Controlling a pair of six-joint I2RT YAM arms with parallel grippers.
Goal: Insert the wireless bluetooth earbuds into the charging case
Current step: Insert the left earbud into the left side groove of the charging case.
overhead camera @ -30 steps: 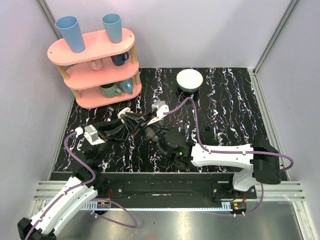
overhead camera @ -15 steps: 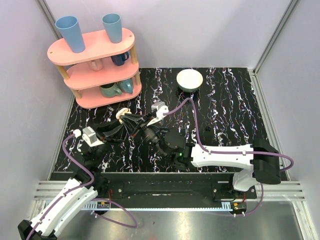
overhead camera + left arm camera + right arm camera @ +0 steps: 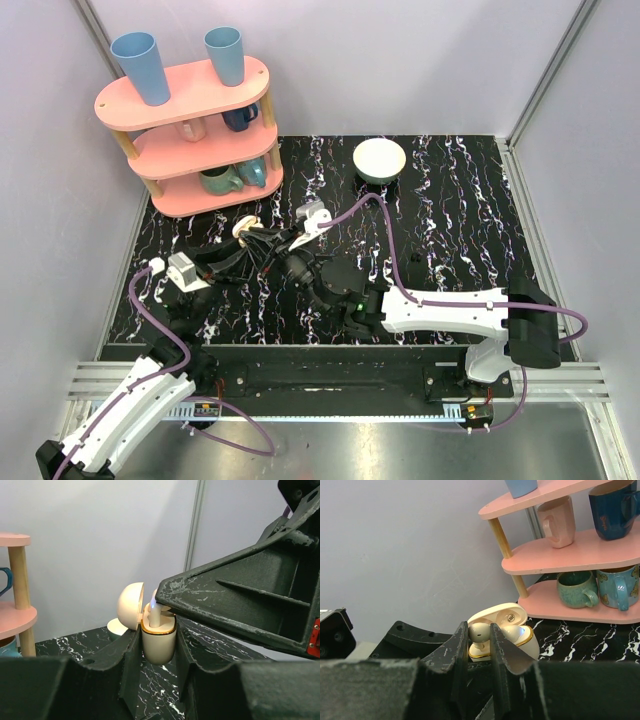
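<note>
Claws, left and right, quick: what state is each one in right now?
Left claw: closed on the charging case, whose lid is open.
Right claw: closed on an earbud.

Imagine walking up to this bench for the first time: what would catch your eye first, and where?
Left of the middle of the table, the left jaws grip the open charging case upright, lid tipped back, while the right jaws hold an earbud at its mouth. A pink three-tier shelf stands at the far left, and a white bowl sits near the far edge.
</note>
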